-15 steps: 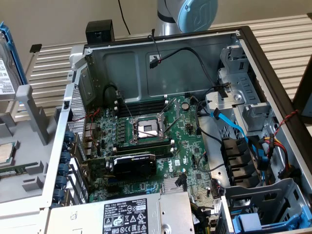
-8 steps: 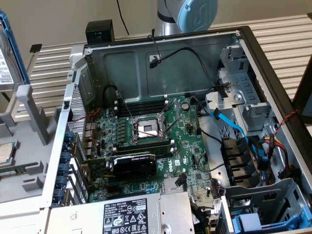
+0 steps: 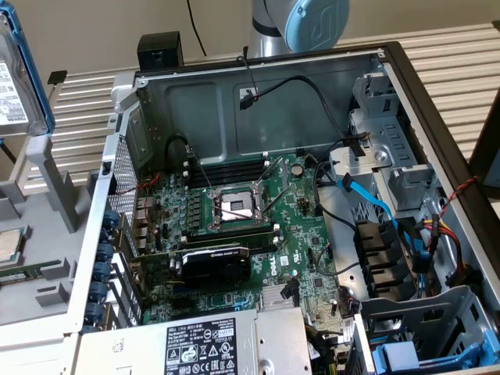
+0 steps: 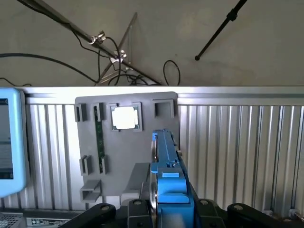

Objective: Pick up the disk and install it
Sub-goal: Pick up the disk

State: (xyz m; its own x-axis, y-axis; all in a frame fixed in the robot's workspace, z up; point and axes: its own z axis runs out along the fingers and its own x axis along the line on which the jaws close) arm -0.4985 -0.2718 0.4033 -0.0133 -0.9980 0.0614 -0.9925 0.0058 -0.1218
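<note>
blue-framed disk [image 4: 165, 156] edge-on, clamped between the claw's [image 4: 170, 211] 2 fingers, over grey parts tray [image 4: 126, 154]

Robotics lab bench: opened computer tower [image 3: 203, 109], slatted aluminium table [image 4: 237, 152], grey parts fixture [image 4: 123, 147], stand poles [image 4: 213, 39].

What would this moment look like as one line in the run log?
end effector: shut on disk | disk: at grey holder, outside case | install: not yet done
</note>
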